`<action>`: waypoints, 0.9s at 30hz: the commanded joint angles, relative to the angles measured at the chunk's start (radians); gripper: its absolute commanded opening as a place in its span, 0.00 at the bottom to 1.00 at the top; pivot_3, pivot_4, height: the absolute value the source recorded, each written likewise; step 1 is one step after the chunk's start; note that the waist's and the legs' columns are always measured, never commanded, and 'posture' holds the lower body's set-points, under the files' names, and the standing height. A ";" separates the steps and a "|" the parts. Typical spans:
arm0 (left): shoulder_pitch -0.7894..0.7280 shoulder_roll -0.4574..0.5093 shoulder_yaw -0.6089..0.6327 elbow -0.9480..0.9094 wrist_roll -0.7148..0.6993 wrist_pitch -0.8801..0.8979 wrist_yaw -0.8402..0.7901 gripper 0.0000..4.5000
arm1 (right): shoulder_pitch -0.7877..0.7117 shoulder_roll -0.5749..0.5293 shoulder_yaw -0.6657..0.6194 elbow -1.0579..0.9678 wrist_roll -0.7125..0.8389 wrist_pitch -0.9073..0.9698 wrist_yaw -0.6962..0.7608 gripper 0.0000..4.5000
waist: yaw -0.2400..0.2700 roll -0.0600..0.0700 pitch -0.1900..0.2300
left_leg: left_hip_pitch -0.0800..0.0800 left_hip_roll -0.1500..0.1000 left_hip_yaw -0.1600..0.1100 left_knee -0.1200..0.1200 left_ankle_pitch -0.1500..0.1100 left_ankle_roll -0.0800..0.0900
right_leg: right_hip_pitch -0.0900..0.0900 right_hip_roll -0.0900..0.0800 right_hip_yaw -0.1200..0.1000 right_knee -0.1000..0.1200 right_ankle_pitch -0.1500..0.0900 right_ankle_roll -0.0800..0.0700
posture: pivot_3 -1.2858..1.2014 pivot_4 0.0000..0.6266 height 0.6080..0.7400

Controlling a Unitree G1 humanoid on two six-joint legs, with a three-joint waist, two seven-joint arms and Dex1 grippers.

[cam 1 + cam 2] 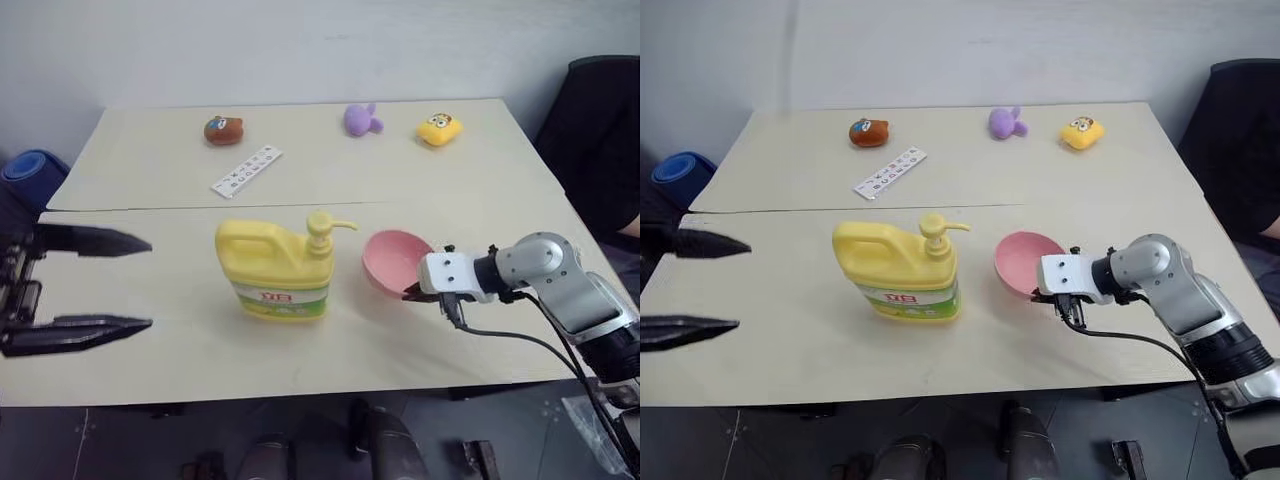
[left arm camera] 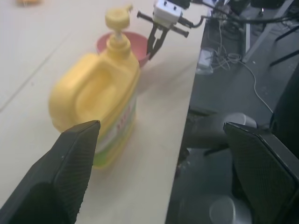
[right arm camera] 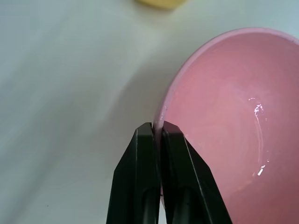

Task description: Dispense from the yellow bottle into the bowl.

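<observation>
From the head camera, the yellow bottle stands upright near the front of the pale desk. It is a squat jug with a moulded handle, a yellow pump top whose spout points toward the bowl, and a green-and-white label with red characters too small to read. Just beside it lies the pink bowl, tilted slightly with its opening facing up. The right pincer is clamped on the bowl's rim. The left pincer hangs wide apart and empty, well clear of the bottle's handle side. Farther back lie a white card with rows of small print, a brown plush toy, a purple plush toy and a yellow plush toy. A seam crosses the desk; a grey wall stands behind.

The left wrist camera shows the bottle beyond spread black fingers.

The right wrist camera shows closed fingers pinching the glossy pink rim.
</observation>
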 commanded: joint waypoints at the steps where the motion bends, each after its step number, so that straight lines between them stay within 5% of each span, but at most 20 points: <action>1: 0.065 -0.012 0.086 -0.044 0.007 -0.018 -0.013 1.00 | -0.011 0.019 -0.012 0.046 -0.064 -0.091 -0.033 0.00 | -0.004 0.000 0.000 | 0.000 0.000 0.000 0.000 0.000 0.000 | 0.000 0.000 0.000 0.000 0.000 0.000 | 0.52 0.24 1.00; 7: 0.107 -0.032 0.093 -0.068 -0.032 -0.037 0.033 1.00 | -0.035 0.067 0.009 0.164 -0.158 -0.208 -0.057 0.00 | -0.018 0.000 0.000 | 0.002 0.000 0.000 0.000 0.000 -0.001 | 0.001 0.000 0.001 0.002 -0.001 -0.002 | 0.52 0.24 1.00; 13: 0.163 -0.028 0.097 -0.047 -0.020 -0.074 0.029 1.00 | -0.024 0.043 -0.043 0.122 -0.062 -0.069 0.069 0.39 | -0.021 0.000 0.000 | 0.002 0.001 -0.001 -0.001 0.000 -0.002 | 0.000 0.001 0.001 0.002 -0.001 -0.002 | 0.52 0.24 1.00; 20: 0.221 -0.015 0.122 0.011 0.021 -0.122 0.008 1.00 | -0.050 -0.077 -0.282 0.075 0.211 0.214 0.214 0.93 | -0.016 0.001 0.000 | 0.002 0.001 -0.002 -0.001 0.000 -0.001 | 0.000 0.001 0.001 0.001 -0.001 -0.002 | 0.52 0.24 1.00; 27: 0.312 -0.019 0.267 0.101 0.073 -0.112 -0.044 1.00 | -0.011 -0.375 -0.374 0.226 0.494 0.430 0.373 0.93 | -0.017 0.002 0.001 | 0.001 0.002 0.000 -0.004 -0.002 0.001 | -0.001 0.002 0.000 -0.002 -0.002 -0.003 | 0.52 0.24 1.00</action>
